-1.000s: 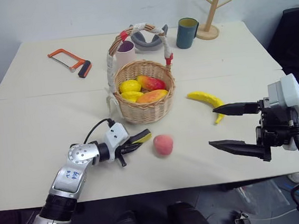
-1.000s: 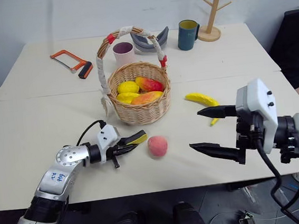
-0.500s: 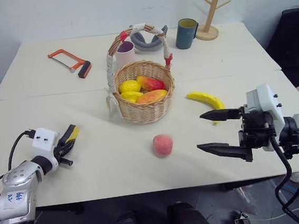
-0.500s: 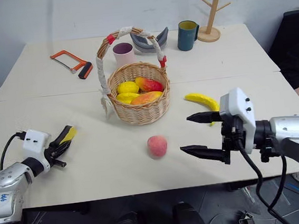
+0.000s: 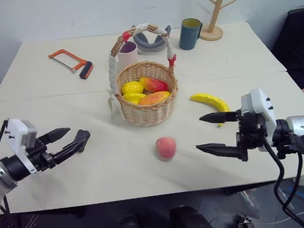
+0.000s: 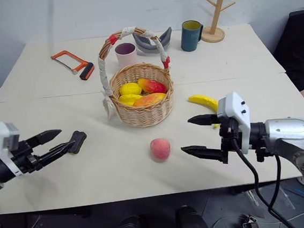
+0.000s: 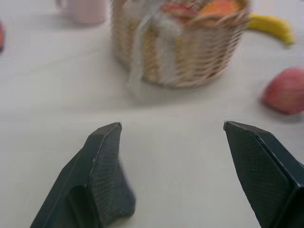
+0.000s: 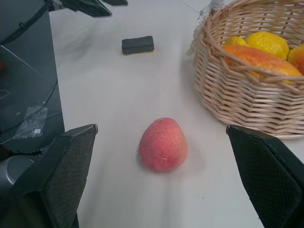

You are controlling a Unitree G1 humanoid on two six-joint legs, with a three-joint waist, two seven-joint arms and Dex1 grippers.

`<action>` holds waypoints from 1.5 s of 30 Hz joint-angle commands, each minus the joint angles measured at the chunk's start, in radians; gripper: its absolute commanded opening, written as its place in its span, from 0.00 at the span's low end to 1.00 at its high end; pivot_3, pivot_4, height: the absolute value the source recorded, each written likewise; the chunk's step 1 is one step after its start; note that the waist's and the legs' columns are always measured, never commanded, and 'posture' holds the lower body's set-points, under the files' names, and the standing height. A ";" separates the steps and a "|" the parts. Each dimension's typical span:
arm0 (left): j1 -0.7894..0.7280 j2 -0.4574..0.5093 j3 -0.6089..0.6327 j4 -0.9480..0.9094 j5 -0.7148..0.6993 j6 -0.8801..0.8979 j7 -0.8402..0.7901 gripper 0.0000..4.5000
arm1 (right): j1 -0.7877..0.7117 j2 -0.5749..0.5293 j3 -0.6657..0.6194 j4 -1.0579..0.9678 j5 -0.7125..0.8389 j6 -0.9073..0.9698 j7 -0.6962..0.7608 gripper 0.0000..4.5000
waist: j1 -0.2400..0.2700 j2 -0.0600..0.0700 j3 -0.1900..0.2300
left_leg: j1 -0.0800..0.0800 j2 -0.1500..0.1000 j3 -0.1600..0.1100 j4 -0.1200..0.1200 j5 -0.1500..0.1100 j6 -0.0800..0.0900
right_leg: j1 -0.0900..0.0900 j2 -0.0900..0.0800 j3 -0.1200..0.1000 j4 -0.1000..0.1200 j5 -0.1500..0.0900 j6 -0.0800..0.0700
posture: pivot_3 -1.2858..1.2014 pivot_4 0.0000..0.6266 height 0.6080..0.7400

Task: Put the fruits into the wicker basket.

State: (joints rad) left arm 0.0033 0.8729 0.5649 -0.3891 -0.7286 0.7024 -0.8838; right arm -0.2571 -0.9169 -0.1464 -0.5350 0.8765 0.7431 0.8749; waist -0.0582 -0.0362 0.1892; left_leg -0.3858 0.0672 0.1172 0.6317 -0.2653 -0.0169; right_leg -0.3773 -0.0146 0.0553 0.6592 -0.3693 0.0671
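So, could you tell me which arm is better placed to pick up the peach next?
Right. The right gripper is open beside the peach, fingers aimed at it, while the left gripper is far off near the table's left edge.

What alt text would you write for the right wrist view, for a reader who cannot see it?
A pink-red peach lies on the white table between the right gripper's open black fingers. Beside it stands a wicker basket holding fruit; a small dark block lies farther away.
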 commanded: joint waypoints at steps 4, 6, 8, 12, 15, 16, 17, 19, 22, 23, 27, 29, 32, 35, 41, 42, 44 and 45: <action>-0.045 0.142 -0.165 -0.138 -0.046 -0.043 -0.236 0.80 | -0.106 0.084 0.183 0.066 -0.176 -0.089 0.025 1.00 | -0.004 0.000 0.000 | 0.000 0.000 0.001 -0.001 0.000 -0.001 | 0.000 0.000 0.000 -0.001 0.000 -0.001 | 0.52 0.24 1.00; -0.120 0.167 -0.246 -0.107 -0.009 -0.082 -0.275 0.80 | -0.140 0.123 0.253 0.109 -0.248 -0.127 0.036 1.00 | -0.002 0.001 0.000 | 0.000 0.000 0.001 -0.001 0.001 -0.001 | -0.001 0.001 0.000 0.000 0.000 -0.002 | 0.52 0.24 1.00; -0.193 0.165 -0.308 -0.071 0.003 -0.100 -0.298 0.80 | -0.158 0.157 0.306 0.156 -0.315 -0.172 0.047 1.00 | -0.001 0.001 0.000 | 0.000 0.000 0.000 -0.001 0.001 -0.001 | -0.002 0.002 0.000 0.000 0.000 -0.003 | 0.52 0.24 1.00; -0.275 0.144 -0.407 -0.022 0.042 -0.129 -0.331 0.80 | -0.203 0.245 0.369 0.244 -0.374 -0.184 0.043 1.00 | -0.003 0.001 0.001 | -0.001 0.000 0.002 0.000 0.001 -0.003 | -0.003 0.002 0.001 0.000 0.000 -0.003 | 0.52 0.24 1.00; -0.309 0.118 -0.449 -0.021 0.057 -0.147 -0.326 0.80 | -0.221 0.295 0.419 0.299 -0.422 -0.183 0.051 1.00 | -0.003 0.001 0.001 | -0.003 0.001 0.004 0.000 0.002 -0.004 | -0.006 0.003 0.003 0.001 0.000 -0.003 | 0.52 0.24 1.00; -0.324 0.108 -0.456 -0.020 0.056 -0.144 -0.320 0.80 | -0.222 0.305 0.436 0.314 -0.432 -0.177 0.060 1.00 | -0.001 0.001 0.000 | -0.004 0.001 0.004 0.000 0.002 -0.004 | -0.007 0.003 0.003 0.002 0.000 -0.003 | 0.52 0.24 1.00; -0.333 0.102 -0.460 -0.020 0.056 -0.141 -0.316 0.80 | -0.222 0.311 0.444 0.324 -0.438 -0.173 0.067 1.00 | 0.000 0.001 0.000 | -0.005 0.001 0.004 0.000 0.002 -0.004 | -0.010 0.003 0.003 0.003 0.000 -0.003 | 0.52 0.24 1.00; -0.354 0.088 -0.466 -0.014 0.062 -0.143 -0.308 0.80 | -0.228 0.335 0.466 0.362 -0.471 -0.179 0.066 1.00 | 0.001 0.001 0.000 | -0.012 0.001 0.004 0.003 0.003 -0.005 | -0.015 0.004 0.003 0.005 0.000 -0.003 | 0.52 0.24 1.00; -0.366 0.076 -0.471 -0.011 0.069 -0.142 -0.300 0.80 | -0.237 0.358 0.481 0.392 -0.507 -0.195 0.070 1.00 | -0.002 0.001 0.000 | -0.016 0.002 0.003 0.009 0.002 -0.005 | -0.018 0.004 0.003 0.008 0.000 -0.003 | 0.52 0.24 1.00; -0.364 0.076 -0.469 -0.014 0.068 -0.140 -0.300 0.80 | -0.237 0.364 0.478 0.386 -0.504 -0.191 0.076 1.00 | -0.003 0.001 0.001 | -0.016 0.002 0.003 0.011 0.002 -0.004 | -0.018 0.004 0.003 0.009 0.000 -0.003 | 0.52 0.24 1.00; -0.346 0.080 -0.442 -0.018 0.056 -0.130 -0.294 0.81 | -0.229 0.367 0.431 0.347 -0.462 -0.153 0.084 0.80 | -0.001 0.001 0.001 | -0.017 0.003 0.003 0.016 0.002 -0.004 | -0.018 0.004 0.003 0.014 0.000 -0.003 | 0.52 0.24 1.00; -0.337 0.084 -0.427 -0.011 0.055 -0.130 -0.291 0.81 | -0.221 0.354 0.407 0.311 -0.439 -0.142 0.098 0.65 | 0.001 0.001 0.001 | -0.016 0.003 0.003 0.016 0.002 -0.004 | -0.018 0.005 0.002 0.015 0.000 -0.003 | 0.52 0.24 1.00; -0.335 0.081 -0.402 0.014 0.054 -0.128 -0.279 0.81 | -0.221 0.336 0.341 0.247 -0.376 -0.112 0.116 0.55 | 0.002 0.001 0.001 | -0.016 0.003 0.002 0.016 0.002 -0.004 | -0.018 0.005 0.002 0.016 0.000 -0.003 | 0.52 0.24 1.00; -0.348 0.068 -0.372 0.031 0.030 -0.108 -0.257 0.81 | -0.280 0.345 0.234 0.206 -0.257 -0.031 0.093 0.54 | 0.000 0.001 0.001 | -0.017 0.003 0.002 0.016 0.002 -0.004 | -0.018 0.005 0.002 0.016 0.000 -0.003 | 0.52 0.24 1.00; -0.415 0.000 -0.356 0.054 0.005 -0.092 -0.177 0.81 | -0.544 0.462 0.174 0.306 -0.272 -0.026 -0.079 0.54 | -0.002 0.001 0.001 | -0.016 0.004 0.002 0.016 0.003 -0.005 | -0.019 0.005 0.002 0.018 0.000 -0.003 | 0.52 0.24 1.00; -0.426 -0.011 -0.362 0.055 0.006 -0.085 -0.166 0.81 | -0.591 0.488 0.192 0.358 -0.312 -0.037 -0.115 0.54 | -0.004 0.001 0.001 | -0.016 0.004 0.002 0.016 0.003 -0.005 | -0.020 0.005 0.002 0.018 0.000 -0.003 | 0.52 0.24 1.00; -0.440 -0.024 -0.375 0.050 0.005 -0.073 -0.155 0.81 | -0.656 0.527 0.223 0.443 -0.379 -0.064 -0.157 0.54 | -0.005 0.001 0.000 | -0.017 0.003 0.002 0.016 0.003 -0.005 | -0.021 0.005 0.002 0.019 0.000 -0.003 | 0.52 0.24 1.00; -0.445 -0.029 -0.384 0.046 0.006 -0.071 -0.154 0.81 | -0.684 0.548 0.240 0.497 -0.416 -0.089 -0.176 0.54 | -0.005 0.001 0.000 | -0.017 0.003 0.002 0.017 0.003 -0.005 | -0.021 0.005 0.002 0.019 0.000 -0.003 | 0.52 0.24 1.00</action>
State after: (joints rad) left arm -0.4295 0.8449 0.1814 -0.3346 -0.7054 0.6264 -1.0453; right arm -0.9239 -0.3832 0.0786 -0.0902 0.5115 0.6915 0.7334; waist -0.0630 -0.0352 0.1897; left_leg -0.4025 0.0705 0.1197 0.6481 -0.2626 -0.0220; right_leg -0.3981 -0.0099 0.0572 0.6783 -0.3697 0.0643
